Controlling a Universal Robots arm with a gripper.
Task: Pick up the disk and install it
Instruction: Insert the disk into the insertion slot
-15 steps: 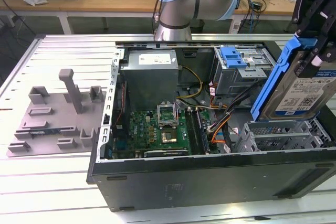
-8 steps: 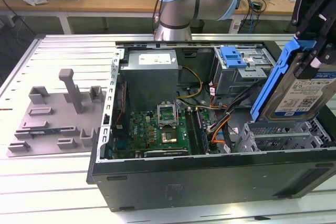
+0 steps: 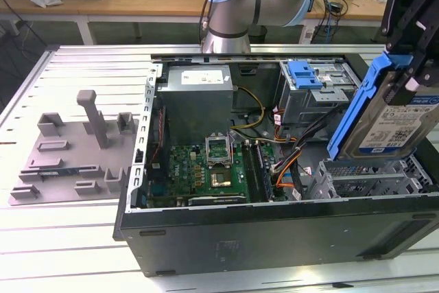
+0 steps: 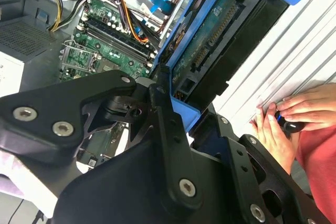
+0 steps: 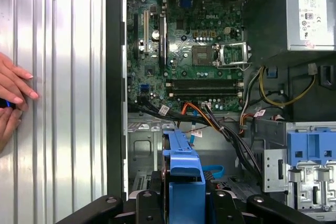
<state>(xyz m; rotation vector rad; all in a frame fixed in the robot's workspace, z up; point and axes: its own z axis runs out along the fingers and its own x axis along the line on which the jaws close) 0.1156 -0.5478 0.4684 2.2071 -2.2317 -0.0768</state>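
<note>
Pickup done: black gripper (image 3: 410,73) clamps silver-grey hard disk in blue plastic carrier (image 3: 394,127), tilted over grey metal drive bay (image 3: 370,178); not yet seated

The disk (image 3: 392,118), clamped in the gripper (image 3: 410,66), hangs tilted over the open-topped drive bay (image 3: 363,180) at the exterior view's right end of the computer case (image 3: 274,235); a bundle of cables (image 3: 287,162) crowds the bay's inner side; the metal drive cage (image 3: 326,104) with its blue latch piece (image 3: 305,75) stands just behind; the power supply (image 3: 195,101) blocks the far corner; above the low motherboard (image 3: 212,169) the space is open; a person's hands (image 5: 11,95) rest on the ribbed table (image 5: 63,103) near the case wall; the grey fixture (image 3: 75,149) sits well apart.
</note>
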